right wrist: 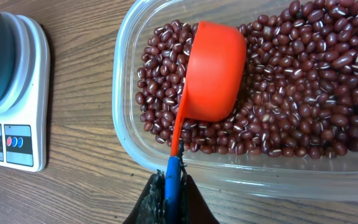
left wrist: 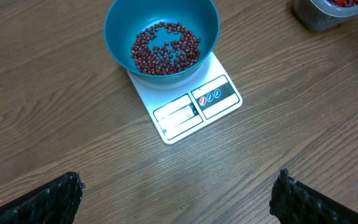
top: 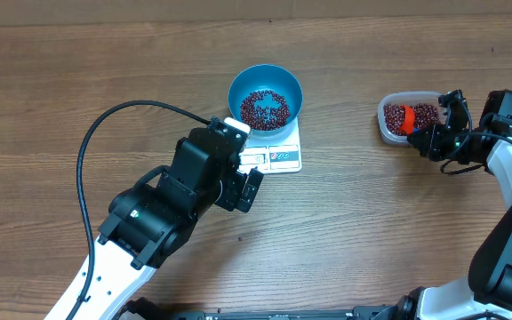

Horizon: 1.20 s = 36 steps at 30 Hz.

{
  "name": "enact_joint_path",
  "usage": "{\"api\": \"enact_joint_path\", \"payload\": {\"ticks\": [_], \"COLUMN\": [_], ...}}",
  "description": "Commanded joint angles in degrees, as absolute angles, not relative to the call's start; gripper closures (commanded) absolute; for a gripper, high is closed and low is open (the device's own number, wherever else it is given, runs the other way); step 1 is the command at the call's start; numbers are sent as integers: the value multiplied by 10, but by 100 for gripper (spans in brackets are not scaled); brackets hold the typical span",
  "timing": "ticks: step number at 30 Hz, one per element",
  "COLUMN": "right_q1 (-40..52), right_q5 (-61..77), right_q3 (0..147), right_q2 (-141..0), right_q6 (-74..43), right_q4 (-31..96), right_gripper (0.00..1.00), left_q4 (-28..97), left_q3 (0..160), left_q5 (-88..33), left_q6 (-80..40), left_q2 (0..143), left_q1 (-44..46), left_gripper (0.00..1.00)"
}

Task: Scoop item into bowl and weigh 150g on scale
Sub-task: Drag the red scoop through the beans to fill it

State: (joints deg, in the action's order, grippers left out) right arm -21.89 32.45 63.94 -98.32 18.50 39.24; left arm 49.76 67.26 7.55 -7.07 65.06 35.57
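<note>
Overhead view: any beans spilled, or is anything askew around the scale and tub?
Nothing stands out. The beans lie only in the bowl and the tub; none show on the table. The bowl sits on the scale, and the right hand holds the scoop by its handle inside the tub.

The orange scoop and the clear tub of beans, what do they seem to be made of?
The scoop looks like moulded plastic: uniform orange, smooth, softly glossy. The tub looks like thin clear plastic: the beans and the table show through its rounded wall, and the rim is slightly cloudy. Glass seems unlikely.
</note>
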Motion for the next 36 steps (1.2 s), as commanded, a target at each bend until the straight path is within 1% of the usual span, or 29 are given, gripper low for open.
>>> {"api": "enact_joint_path", "payload": {"ticks": [1, 10, 21, 36], "right_q1": [-219, -220, -224, -307], "right_q5": [347, 348, 381, 468], "right_q3": [641, 641, 641, 641], "right_q2": [-989, -990, -990, -990], "right_q6": [180, 166, 165, 165], "right_q4": [392, 382, 378, 384], "right_gripper": [96, 96, 96, 96], "left_q4": [497, 497, 497, 497], "left_q3": [677, 677, 677, 677], "left_q5": [81, 81, 81, 81], "left_q6": [-62, -62, -62, -62], "left_q2": [653, 653, 653, 653], "left_q1": [353, 353, 353, 353], "left_gripper": [1, 1, 1, 0]}}
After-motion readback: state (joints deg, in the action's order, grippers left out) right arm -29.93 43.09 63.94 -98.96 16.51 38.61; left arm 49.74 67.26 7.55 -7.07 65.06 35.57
